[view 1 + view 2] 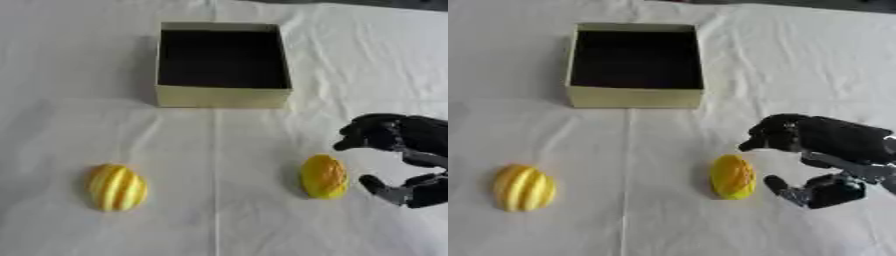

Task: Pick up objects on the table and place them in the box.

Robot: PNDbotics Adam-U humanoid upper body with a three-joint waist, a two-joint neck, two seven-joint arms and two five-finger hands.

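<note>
Right hand (820, 150) at right edge, mid-height; fingers and thumb spread apart, grasping nothing. Left hand not in view. Smooth yellow fruit (324, 176) lies lower right of centre on white cloth (219, 220), just left of hand, not touched. Ribbed yellow fruit (115, 187) lower left, well apart. Box (222, 96) upper centre, interior dark. Likely step: reach for smooth fruit. Slide hand left so fruit sits between thumb and fingers, close across round middle, lift clear before heading to box; rounded shape may roll if nudged first.

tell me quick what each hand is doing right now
left hand: not in view.
right hand: open, fingers spread beside the yellow fruit, holding nothing.
</note>
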